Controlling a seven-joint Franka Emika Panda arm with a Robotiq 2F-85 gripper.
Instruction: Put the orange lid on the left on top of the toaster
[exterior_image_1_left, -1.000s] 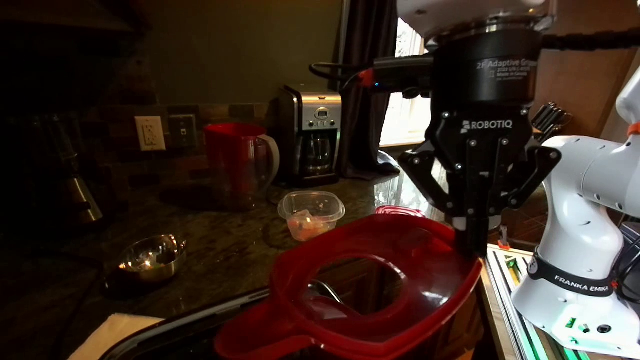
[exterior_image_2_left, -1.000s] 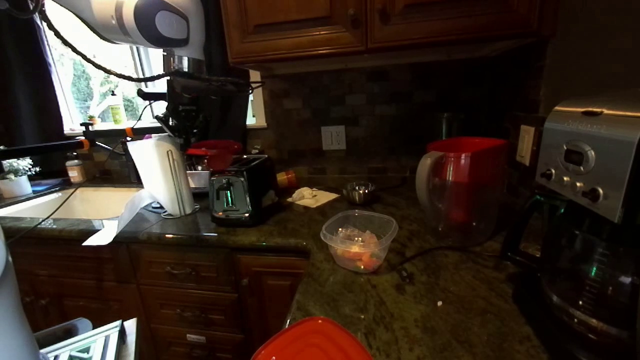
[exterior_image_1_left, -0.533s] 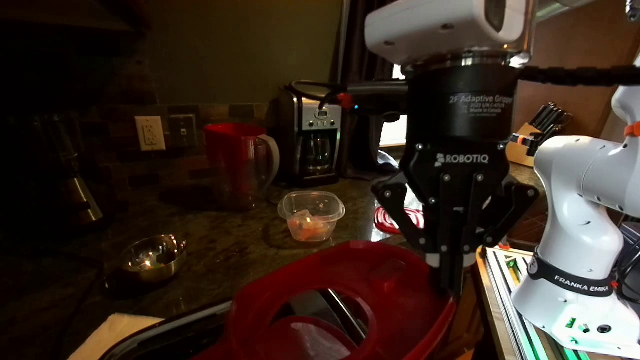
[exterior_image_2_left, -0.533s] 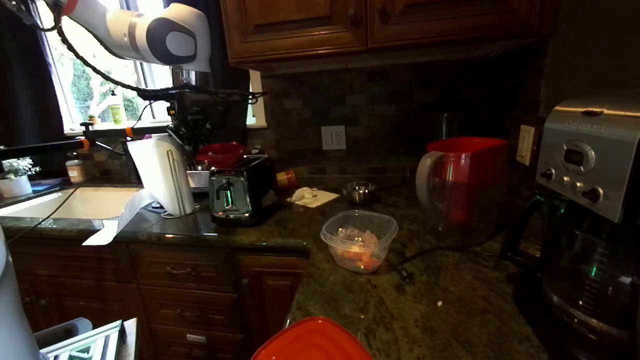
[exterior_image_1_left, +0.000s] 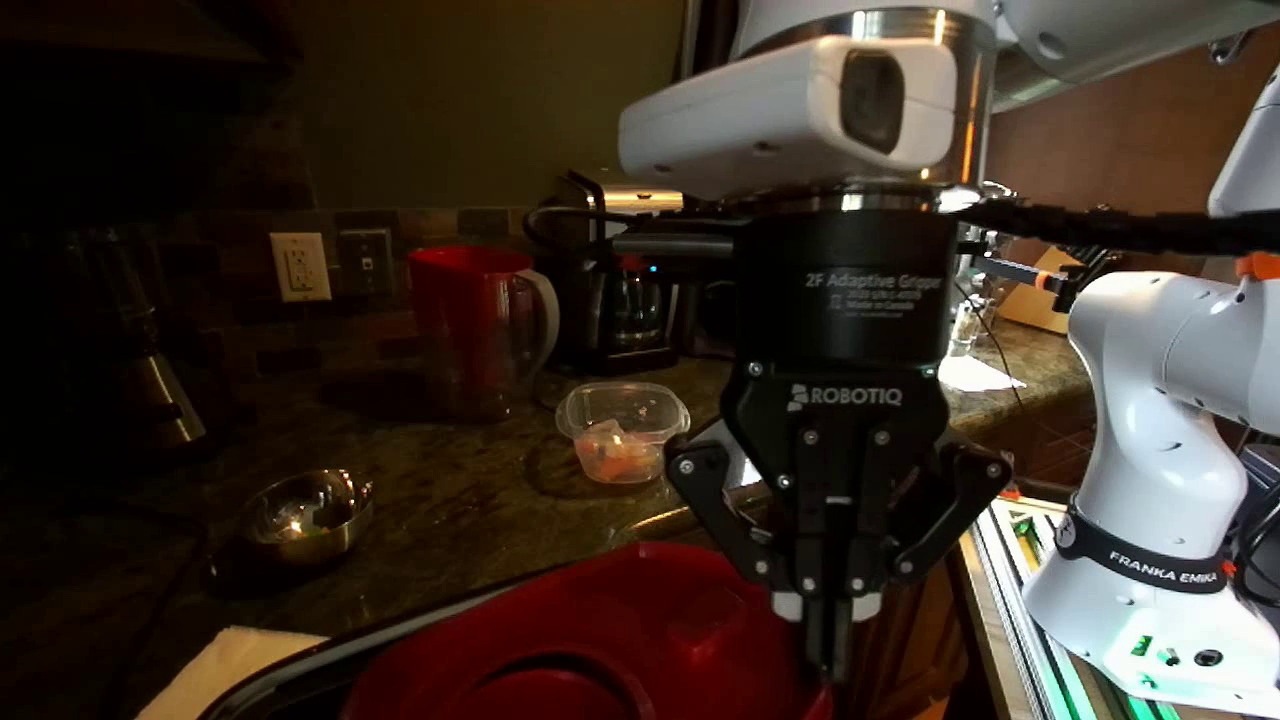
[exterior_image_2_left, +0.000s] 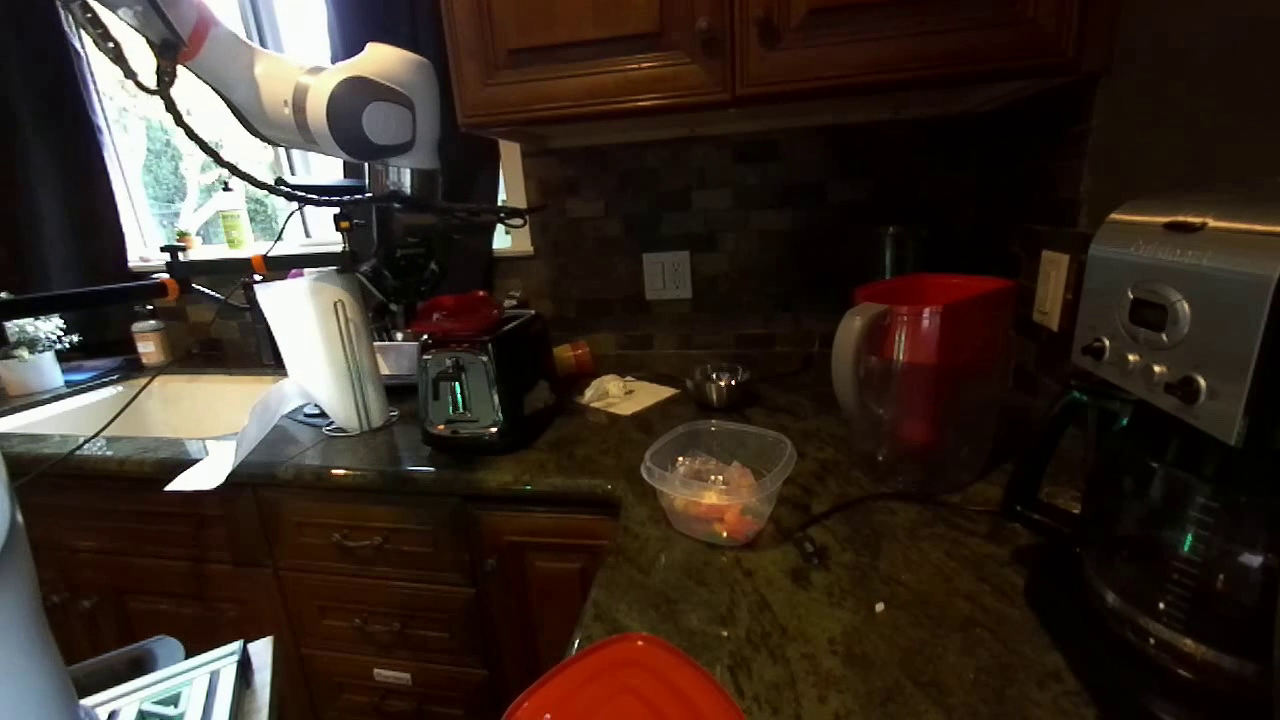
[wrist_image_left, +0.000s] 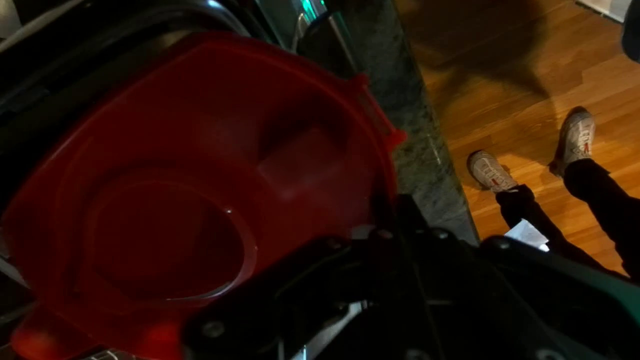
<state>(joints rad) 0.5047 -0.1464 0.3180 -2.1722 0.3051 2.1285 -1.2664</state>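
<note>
A red plastic lid (exterior_image_1_left: 620, 620) is extending over the top of the toaster (exterior_image_2_left: 475, 390), its rim overhanging the counter (exterior_image_2_left: 700, 620) to one side in the wrist view. Not able to tell whether lid and toaster are touching. A round rimmed section is showing in the lid, red inside; a narrower end is pointing toward the lower left of the wrist view. The tool (exterior_image_1_left: 826, 670) is gripping the lid by its rim, fingers close together and pointing down. The white arm (exterior_image_1_left: 1150, 380) is holding the tool from above in both exterior views.

Nearest: a paper towel roll (exterior_image_2_left: 325, 350) is standing just beside the toaster, loose end trailing to the counter edge. On the toaster's other side a crumpled white item (exterior_image_2_left: 605, 388) is lying on a pale square sheet (exterior_image_2_left: 652, 398), a metal bowl (exterior_image_2_left: 718, 394) sitting near it.

Further out: a clear plastic container (exterior_image_2_left: 678, 508) is holding orange-red pieces. A red-and-clear pitcher (exterior_image_2_left: 925, 350) is standing upright near it and near a silver-and-black coffee maker (exterior_image_2_left: 1175, 310). A flat red-orange lid (exterior_image_2_left: 630, 685) is lying at the counter's edge, partly cut off in an exterior view, well apart from the toaster. Wrist view, floor level: a person's shoes (wrist_image_left: 490, 172) are resting on the wooden floor (wrist_image_left: 465, 60).
</note>
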